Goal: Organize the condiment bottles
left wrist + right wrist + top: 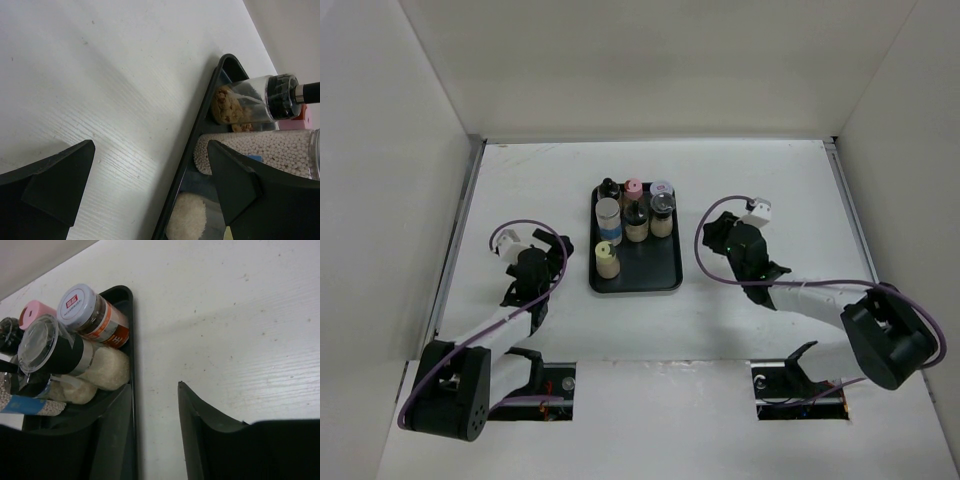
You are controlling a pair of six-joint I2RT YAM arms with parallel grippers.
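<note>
Several condiment bottles stand on a flat black tray (665, 272) at the table's middle. Six are grouped at its far end, among them a pink-capped one (633, 187) and a lilac-capped one (662, 188). A pale-yellow-capped one (607, 253) stands alone nearer the front. My left gripper (560, 252) is open and empty at the tray's left rim (200, 135), which runs between its fingers (150, 170). My right gripper (713, 222) is open and empty at the tray's right rim (131, 315), with its left finger (117, 430) over that rim. The lilac cap (76, 302) and pink cap (35, 312) show there.
White walls close in the table on the left, back and right. Purple cables loop off both wrists (505, 235). Two cut-outs with the arm bases lie at the near edge (545, 385). Bare white table (790, 200) lies to either side of the tray.
</note>
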